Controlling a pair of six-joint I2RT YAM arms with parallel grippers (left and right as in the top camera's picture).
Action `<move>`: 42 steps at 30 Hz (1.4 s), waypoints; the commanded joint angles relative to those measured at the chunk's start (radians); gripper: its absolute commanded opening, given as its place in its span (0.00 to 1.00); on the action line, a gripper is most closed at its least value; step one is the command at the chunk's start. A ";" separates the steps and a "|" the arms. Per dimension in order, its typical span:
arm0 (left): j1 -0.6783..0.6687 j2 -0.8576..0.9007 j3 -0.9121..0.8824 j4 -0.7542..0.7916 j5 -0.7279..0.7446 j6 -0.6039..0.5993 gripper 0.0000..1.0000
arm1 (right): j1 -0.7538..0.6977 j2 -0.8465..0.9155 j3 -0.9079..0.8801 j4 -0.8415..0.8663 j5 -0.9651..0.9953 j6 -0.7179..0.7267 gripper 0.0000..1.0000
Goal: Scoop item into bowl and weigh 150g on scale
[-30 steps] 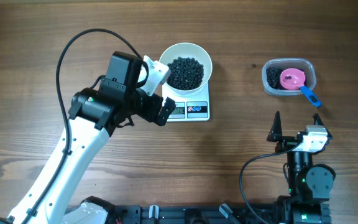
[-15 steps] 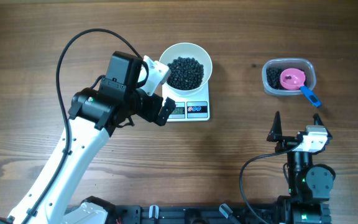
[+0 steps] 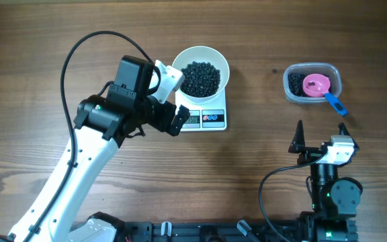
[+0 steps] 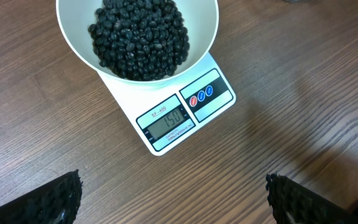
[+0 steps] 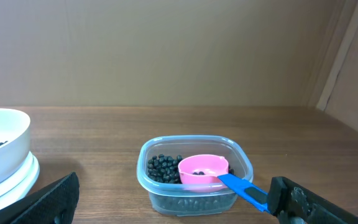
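The beans [image 3: 200,78] lie in a loose dark heap in the bowl [image 3: 219,60], filling its bottom and leaving the white walls bare above them. The bowl stands on the far end of the scale [image 3: 213,119], left of the desk's [image 3: 261,40] middle. The scale's long axis runs from far to near, and its display end points toward the robot. In the left wrist view the display reads 150, with three small round buttons just beside it. The left hand [image 4: 174,204] hangs over the scale's near left edge with its fingers spread wide and nothing between them. One finger is close by the bowl's left wall and the other by the display. The arm's black cable [image 3: 86,47] loops off to the left. Well apart to the right sits a clear tub [image 3: 291,91] with more beans and a pink scoop [image 3: 316,84], whose blue handle [image 3: 335,104] sticks out over the rim toward the near right. The right hand [image 3: 319,146] is near the desk's front edge, facing the tub, its fingers spread and empty.
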 commanded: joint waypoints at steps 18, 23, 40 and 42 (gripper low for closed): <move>-0.005 -0.004 0.016 0.002 0.016 0.016 1.00 | 0.004 -0.015 -0.003 0.002 -0.020 0.013 1.00; -0.005 -0.009 0.016 0.007 0.016 0.016 1.00 | 0.004 -0.015 -0.003 0.002 -0.020 0.014 1.00; 0.124 -0.238 -0.056 0.019 -0.122 -0.147 1.00 | 0.004 -0.014 -0.003 0.002 -0.021 0.014 1.00; 0.146 -0.289 -0.100 0.049 -0.140 -0.147 1.00 | 0.004 -0.014 -0.003 0.002 -0.021 0.014 1.00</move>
